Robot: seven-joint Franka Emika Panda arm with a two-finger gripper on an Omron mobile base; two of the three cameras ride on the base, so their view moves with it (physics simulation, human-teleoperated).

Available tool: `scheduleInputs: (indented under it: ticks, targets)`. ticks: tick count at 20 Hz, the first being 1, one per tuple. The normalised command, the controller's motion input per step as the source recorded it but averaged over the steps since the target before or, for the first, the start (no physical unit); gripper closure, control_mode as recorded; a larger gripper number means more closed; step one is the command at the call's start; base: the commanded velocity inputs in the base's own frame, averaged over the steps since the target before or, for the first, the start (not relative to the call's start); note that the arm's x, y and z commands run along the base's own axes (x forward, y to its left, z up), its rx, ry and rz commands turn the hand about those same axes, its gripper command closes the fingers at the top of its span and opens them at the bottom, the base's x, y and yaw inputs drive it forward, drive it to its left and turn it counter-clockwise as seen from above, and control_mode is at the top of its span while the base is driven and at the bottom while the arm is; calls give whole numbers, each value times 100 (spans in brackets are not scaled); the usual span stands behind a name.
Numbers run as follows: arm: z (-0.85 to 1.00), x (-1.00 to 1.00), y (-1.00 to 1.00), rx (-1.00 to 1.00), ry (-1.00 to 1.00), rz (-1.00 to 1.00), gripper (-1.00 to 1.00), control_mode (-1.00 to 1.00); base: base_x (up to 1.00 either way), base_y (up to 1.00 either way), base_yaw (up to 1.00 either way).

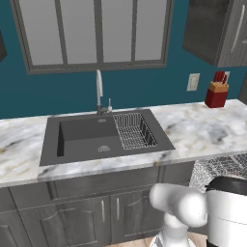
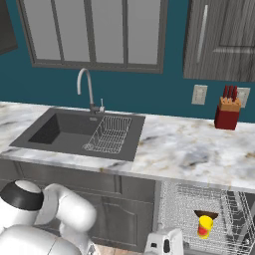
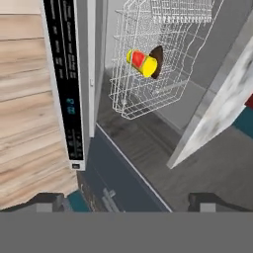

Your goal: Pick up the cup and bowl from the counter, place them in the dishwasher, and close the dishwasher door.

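Inside the dishwasher rack (image 3: 148, 74), cup (image 3: 142, 63) and bowl (image 3: 157, 62) sit beyond the spread, empty hand (image 3: 126, 201).

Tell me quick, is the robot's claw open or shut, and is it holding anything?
Gripper: open, its two fingertips far apart, holding nothing. The cup and bowl sit in the dishwasher rack.

The marble tabletop (image 2: 189, 144) carries a red knife block (image 2: 227, 113) near its back edge, toward the right end. In the dishwasher's wire rack (image 2: 179, 214), the cup (image 2: 204, 226) and seemingly the bowl (image 2: 205, 215) sit touching.
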Motion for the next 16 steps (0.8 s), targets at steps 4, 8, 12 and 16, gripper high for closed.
scheduleInputs:
  ticks: [4,8,12,16]
  targets:
    - [0,-100,-59,46,-10,52,-100,-100,0,0,0]
    - [0,-100,-59,47,-11,50,-100,-100,0,0,0]
    - [0,-100,-59,48,-12,48,-100,-100,0,0,0]
    - [0,-100,-63,50,-14,45,-100,-100,0,0,0]
